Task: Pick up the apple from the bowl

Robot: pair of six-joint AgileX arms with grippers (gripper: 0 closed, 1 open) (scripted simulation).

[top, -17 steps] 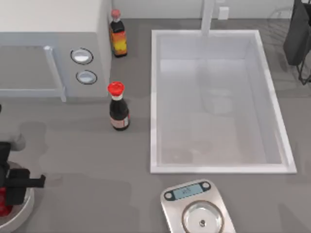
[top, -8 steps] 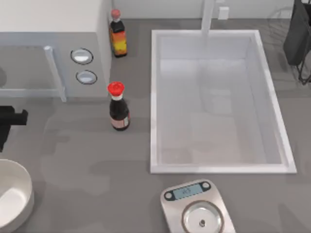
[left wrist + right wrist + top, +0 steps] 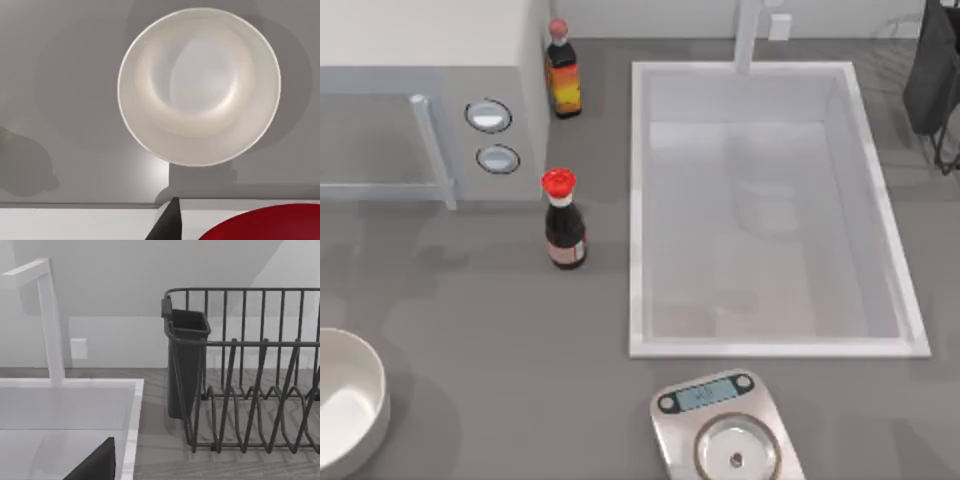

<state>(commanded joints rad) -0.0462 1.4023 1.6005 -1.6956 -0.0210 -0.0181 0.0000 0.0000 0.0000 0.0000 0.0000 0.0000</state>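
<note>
Left wrist view: left jaws clench apple [image 3: 265, 227] above bowl [image 3: 165, 137]; sauce bottle [image 3: 564, 232], scale [image 3: 728, 435] well apart.

Bowl [image 3: 350, 400] open from above; nearest obstacle prob. sauce bottle [image 3: 563, 222], well apart.

Top view overhead; left wrist straight above bowl [image 3: 199, 85]; right wrist facing rack [image 3: 250, 370]
</note>
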